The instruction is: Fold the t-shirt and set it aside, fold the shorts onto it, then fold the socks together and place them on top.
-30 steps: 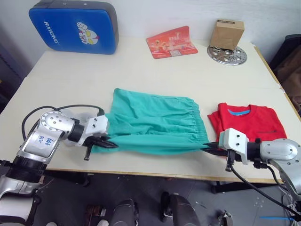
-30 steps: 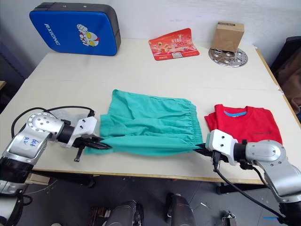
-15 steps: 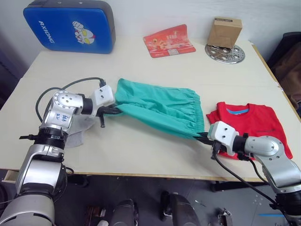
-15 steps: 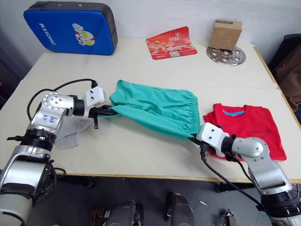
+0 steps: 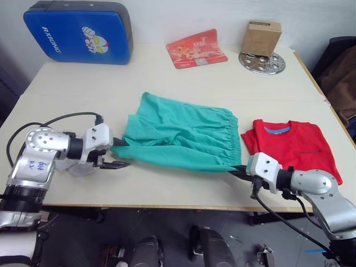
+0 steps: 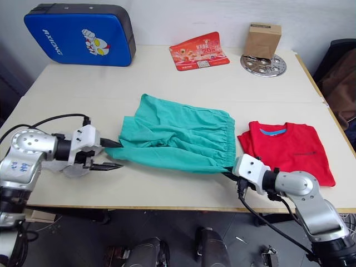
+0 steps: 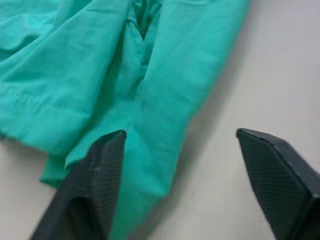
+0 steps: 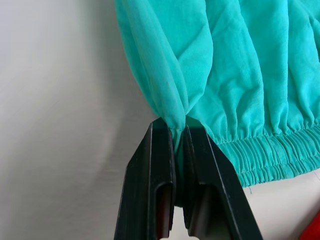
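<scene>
Shorts [image 5: 178, 136] pinched by right fingers [image 8: 170, 150].

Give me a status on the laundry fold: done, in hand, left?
Done: t-shirt lies folded at the right. In hand: shorts mid-fold, right gripper pinching the waistband end, left gripper open beside the leg end. Left: shorts onto shirt, then socks.

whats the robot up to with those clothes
It is partway through folding the teal shorts on the table. The right gripper is shut on a pinch of cloth at the waistband end, while the left gripper is open at the other end, one finger against the fabric. The red t-shirt lies folded beside the shorts, on the robot's right.
</scene>
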Controlling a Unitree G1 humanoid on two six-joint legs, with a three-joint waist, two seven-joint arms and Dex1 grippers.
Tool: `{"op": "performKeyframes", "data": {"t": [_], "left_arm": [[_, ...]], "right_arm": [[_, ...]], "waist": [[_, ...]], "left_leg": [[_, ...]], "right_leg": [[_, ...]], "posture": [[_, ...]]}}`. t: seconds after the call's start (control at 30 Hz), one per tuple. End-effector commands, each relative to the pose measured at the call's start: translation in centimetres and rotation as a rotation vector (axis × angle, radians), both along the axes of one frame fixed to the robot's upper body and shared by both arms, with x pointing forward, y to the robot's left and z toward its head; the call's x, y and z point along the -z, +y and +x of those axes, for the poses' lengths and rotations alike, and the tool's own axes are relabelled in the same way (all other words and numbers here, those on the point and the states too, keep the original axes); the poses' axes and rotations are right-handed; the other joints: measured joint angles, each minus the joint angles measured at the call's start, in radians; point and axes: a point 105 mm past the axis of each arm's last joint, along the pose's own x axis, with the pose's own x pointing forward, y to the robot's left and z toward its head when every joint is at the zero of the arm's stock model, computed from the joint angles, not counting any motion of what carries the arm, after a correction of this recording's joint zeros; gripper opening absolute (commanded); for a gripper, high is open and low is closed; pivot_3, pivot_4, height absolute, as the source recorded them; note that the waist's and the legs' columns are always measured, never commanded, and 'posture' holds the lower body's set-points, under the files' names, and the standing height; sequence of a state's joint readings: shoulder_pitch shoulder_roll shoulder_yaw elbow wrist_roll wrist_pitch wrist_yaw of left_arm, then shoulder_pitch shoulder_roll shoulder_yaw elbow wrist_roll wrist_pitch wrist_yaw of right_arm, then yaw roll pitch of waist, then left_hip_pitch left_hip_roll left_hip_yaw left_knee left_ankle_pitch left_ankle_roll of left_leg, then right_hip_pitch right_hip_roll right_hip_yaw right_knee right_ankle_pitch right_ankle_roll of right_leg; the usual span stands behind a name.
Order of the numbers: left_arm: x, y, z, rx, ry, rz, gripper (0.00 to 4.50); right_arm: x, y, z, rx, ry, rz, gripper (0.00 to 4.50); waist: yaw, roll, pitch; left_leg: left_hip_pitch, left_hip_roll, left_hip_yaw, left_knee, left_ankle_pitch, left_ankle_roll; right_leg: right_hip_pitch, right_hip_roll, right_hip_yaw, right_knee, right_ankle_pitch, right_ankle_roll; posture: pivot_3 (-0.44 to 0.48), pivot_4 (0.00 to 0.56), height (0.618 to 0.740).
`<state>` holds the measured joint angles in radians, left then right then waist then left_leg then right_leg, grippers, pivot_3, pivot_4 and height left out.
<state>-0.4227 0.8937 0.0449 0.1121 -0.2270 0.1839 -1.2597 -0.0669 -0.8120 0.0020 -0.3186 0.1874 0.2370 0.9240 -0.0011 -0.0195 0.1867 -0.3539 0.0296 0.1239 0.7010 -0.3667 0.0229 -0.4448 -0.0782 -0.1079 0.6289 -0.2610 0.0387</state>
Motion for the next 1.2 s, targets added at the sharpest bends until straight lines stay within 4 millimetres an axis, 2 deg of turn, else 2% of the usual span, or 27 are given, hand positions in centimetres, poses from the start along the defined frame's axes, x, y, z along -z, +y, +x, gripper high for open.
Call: {"op": "performKeyframes", "data": {"t": [0.03,0.2,0.33,0.47,0.57,0.8,0.83,1.0,1.1,1.2], "left_arm": [[-2.2,0.5,-0.6,-0.031,-0.072,-0.052,4.46],[-1.8,0.3,0.6,-0.051,-0.141,-0.008,4.46],[-0.6,-0.3,1.7,-0.007,-0.155,0.042,4.46],[0.8,-0.2,1.8,0.042,-0.13,0.101,3.54],[1.3,0.0,1.7,0.059,-0.122,0.118,2.49],[1.0,0.0,0.9,0.08,-0.138,0.094,0.22],[1.0,0.0,0.6,0.085,-0.135,0.091,0.05],[1.4,-0.1,-1.2,0.106,-0.034,0.075,0.05],[2.6,0.0,-5.0,0.188,0.186,0.138,0.05],[2.0,-0.3,-6.7,0.216,0.295,0.133,0.05]], "right_arm": [[-1.2,0.2,-0.3,-0.019,-0.053,0.003,0.0],[-0.9,0.4,-0.6,-0.027,-0.043,0.003,0.0],[-0.9,0.5,-0.5,-0.025,-0.043,0.006,0.0],[-0.9,0.5,-0.5,-0.019,-0.042,0.008,0.0],[-0.9,0.6,-0.5,-0.015,-0.041,0.012,0.0],[-0.5,0.5,-0.5,-0.005,-0.03,0.01,0.0],[-0.5,0.4,-0.6,-0.004,-0.03,0.01,0.0],[-0.6,0.3,-0.7,-0.004,-0.024,0.012,0.0],[-1.5,-0.1,-1.0,-0.013,-0.009,0.033,0.0],[-2.2,0.1,-2.0,-0.045,0.045,0.087,0.0]], "waist": [[0.003,0.0,0.0],[0.007,0.0,0.0],[0.009,0.0,0.0],[0.003,0.0,0.0],[0.001,0.0,0.0],[0.001,0.0,0.0],[0.001,0.0,0.0],[0.001,0.0,0.0],[-0.006,0.0,0.0],[0.0,0.001,0.0]], "left_leg": [[0.0,0.0,0.0,0.0,0.0,0.0],[0.0,-0.001,0.0,0.0,0.0,0.0],[0.0,-0.001,0.0,0.0,0.0,0.0],[0.0,0.0,0.001,0.0,0.0,0.0],[0.0,0.0,0.001,-0.001,0.0,0.0],[0.0,0.0,0.001,-0.001,0.0,0.0],[0.0,0.0,0.001,-0.001,0.0,0.0],[0.0,0.0,0.0,0.0,0.0,0.0],[0.0,0.0,0.0,-0.001,0.0,0.0],[0.001,0.001,0.0,-0.002,-0.001,-0.001]], "right_leg": [[0.0,0.0,0.0,0.0,0.0,0.0],[0.0,-0.001,0.0,-0.001,0.0,0.0],[0.0,0.0,0.0,-0.001,0.0,0.0],[0.0,0.001,0.0,0.0,0.0,0.0],[0.0,0.001,0.0,0.0,0.0,0.0],[0.0,0.0,0.0,0.0,0.0,0.0],[0.0,0.0,0.0,0.0,0.0,0.0],[0.0,0.0,0.0,0.0,0.0,0.0],[0.0,0.001,0.0,0.0,0.0,0.0],[0.0,0.001,0.0,-0.001,-0.001,-0.001]], "posture": [[0.0,0.15,0.74],[0.0,0.15,0.74],[0.0,0.15,0.74],[0.0,0.15,0.74],[0.0,0.15,0.74],[0.0,0.15,0.74],[0.0,0.15,0.74],[0.0,0.15,0.74],[0.0,0.15,0.74],[0.0,0.15,0.74]]}}
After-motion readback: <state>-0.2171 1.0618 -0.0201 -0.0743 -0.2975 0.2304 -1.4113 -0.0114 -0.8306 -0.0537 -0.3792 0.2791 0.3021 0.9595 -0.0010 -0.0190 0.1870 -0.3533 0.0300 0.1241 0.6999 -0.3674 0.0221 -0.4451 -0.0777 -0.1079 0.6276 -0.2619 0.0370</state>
